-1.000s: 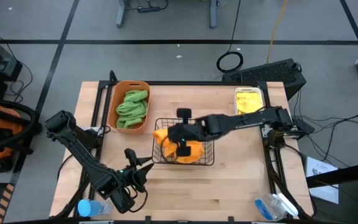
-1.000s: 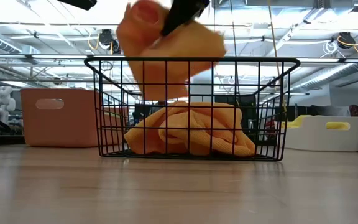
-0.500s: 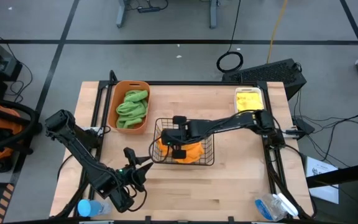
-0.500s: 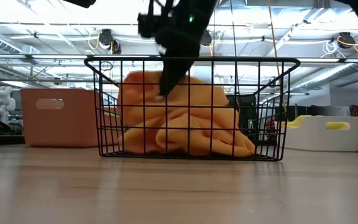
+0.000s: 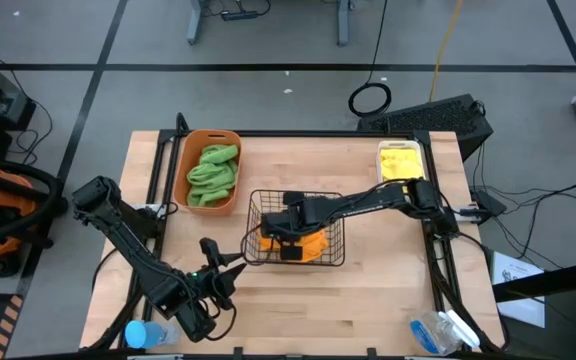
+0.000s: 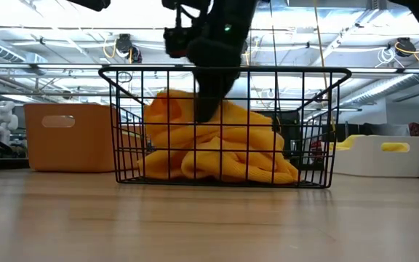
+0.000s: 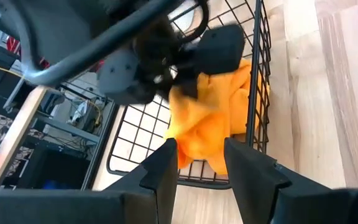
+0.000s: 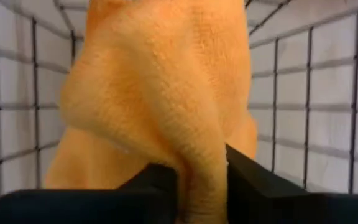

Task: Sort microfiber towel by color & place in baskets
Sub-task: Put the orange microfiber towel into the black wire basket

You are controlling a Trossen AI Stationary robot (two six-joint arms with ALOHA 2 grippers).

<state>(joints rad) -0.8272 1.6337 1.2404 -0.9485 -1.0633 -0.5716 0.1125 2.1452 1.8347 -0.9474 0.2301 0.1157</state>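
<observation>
The right claw [image 5: 280, 236] reaches down inside the black wire basket [image 5: 334, 258] at the middle of the tabletop [image 5: 388, 300], its fingers closed narrowly on a fold of the orange towel [image 8: 160, 93]. In the right wrist view the cloth is pinched between the two dark fingers [image 8: 247, 180] and bulges out just ahead of them, with the basket's mesh walls on either side. In the low view the towel heap [image 6: 217, 149] lies on the basket floor, and the claw [image 6: 208, 109] presses into its top from above. The left claw [image 5: 211, 256] waits close by the basket's front left corner, fingers spread apart. The orange tub [image 5: 211, 137] holds green towels [image 5: 213, 172]; the white bin [image 5: 401, 148] holds yellow cloth [image 5: 401, 168].
</observation>
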